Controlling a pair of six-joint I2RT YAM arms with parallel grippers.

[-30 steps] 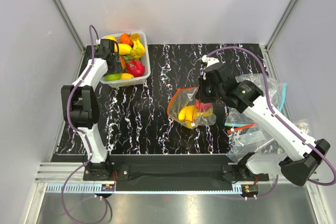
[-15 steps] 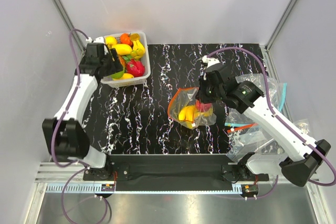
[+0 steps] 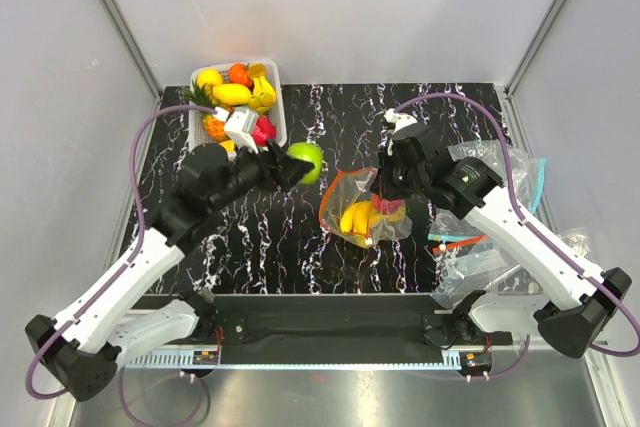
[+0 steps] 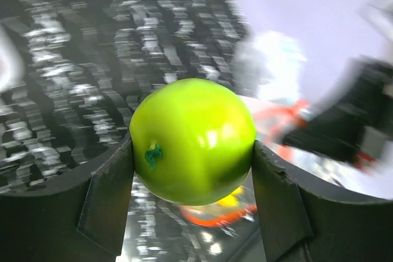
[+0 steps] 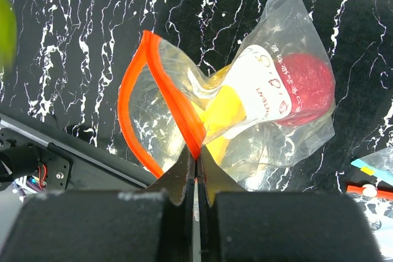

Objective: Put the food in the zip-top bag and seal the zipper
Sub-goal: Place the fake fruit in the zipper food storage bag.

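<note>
Diagonally extended left arm (image 3: 150, 252), fingers (image 4: 107, 204) clamping green apple (image 4: 193, 139) near zip-top bag (image 3: 338, 199).

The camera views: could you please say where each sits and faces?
Top external: above, behind the bases, looking down at the table; left arm and right arm show.
Left wrist: looks out past the left claw gripping the green apple.
Right wrist: looks down past the right claw pinching the zipper.
Shared: top and left wrist both show the green apple.
</note>
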